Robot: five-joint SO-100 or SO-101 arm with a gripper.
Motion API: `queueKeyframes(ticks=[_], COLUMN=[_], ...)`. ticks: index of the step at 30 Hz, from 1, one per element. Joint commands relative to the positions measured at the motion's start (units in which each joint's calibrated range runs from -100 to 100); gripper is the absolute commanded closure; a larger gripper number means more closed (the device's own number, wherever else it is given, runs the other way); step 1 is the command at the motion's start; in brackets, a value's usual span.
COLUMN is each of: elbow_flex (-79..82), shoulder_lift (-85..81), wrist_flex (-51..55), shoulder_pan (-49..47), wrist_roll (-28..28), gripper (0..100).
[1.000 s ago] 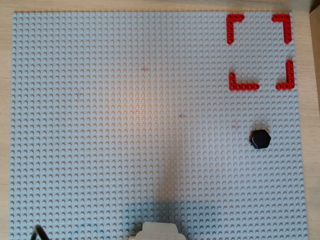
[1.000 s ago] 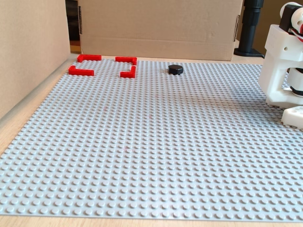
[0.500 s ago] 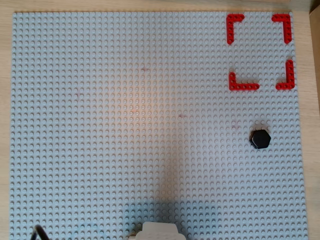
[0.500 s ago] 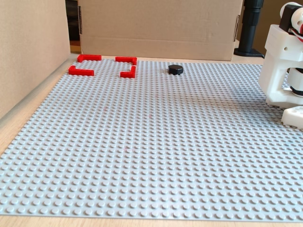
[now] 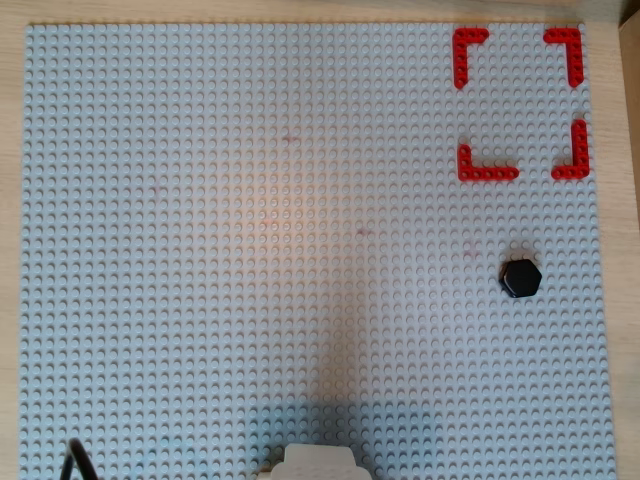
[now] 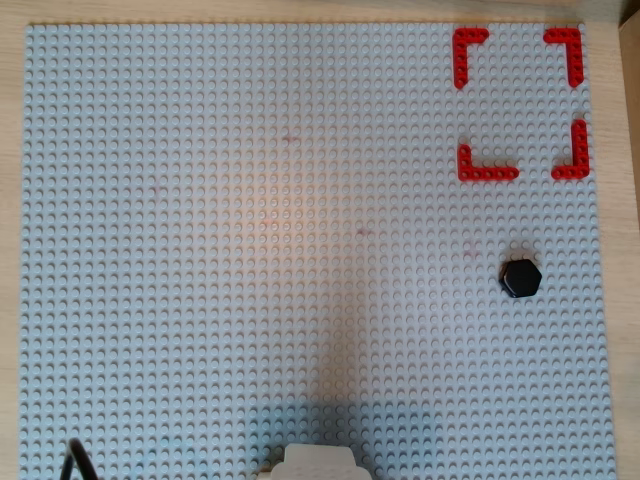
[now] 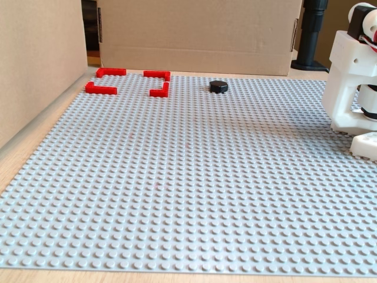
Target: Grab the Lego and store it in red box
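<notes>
Gripper out of sight in every view; opening impossible to judge. Only the white arm base [image 7: 352,82] at the fixed view's right edge, and a white sliver [image 5: 318,464] at the bottom of both overhead views. Black hexagonal Lego [image 5: 521,278] [image 7: 218,86] on the grey baseplate [image 5: 250,250], apart from the red box [image 5: 520,100] [image 7: 129,82]. Cardboard walls [image 7: 194,29] in the fixed view only. No readable writing.

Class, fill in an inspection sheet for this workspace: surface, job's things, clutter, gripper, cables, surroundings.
Surface: grey studded baseplate on a wooden table.
Job's things: black Lego lies outside the red box, apart from it; box empty.
Clutter: nothing seen.
Gripper: not in view; only the white arm base shows.
Cables: thin wires at the arm's top, fixed view.
Surroundings: cardboard walls behind and at the left, fixed view.
</notes>
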Motion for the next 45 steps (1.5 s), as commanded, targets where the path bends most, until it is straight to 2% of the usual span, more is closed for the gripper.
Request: queueKeyframes(ticks=[1, 10, 19, 24, 31, 37, 45], elbow_flex=[-0.68, -5.86, -8.22, -7.68, -7.59, -5.68, 1.87], shoulder_lift=[6.62, 24.5, 41.03, 50.09, 60.6, 64.93, 68.91], wrist_flex=[-1.12, -9.63, -14.28, -14.19, -11.12, -9.8, -17.7], shoulder_pan=[-0.27, 1.14, 22.65, 29.13, 29.13, 26.08, 26.0], wrist_roll=[0.4, 0.35, -0.9, -2.26, -2.0, -2.0, -2.52], gripper=[99, 99, 99, 99, 91, 89, 88])
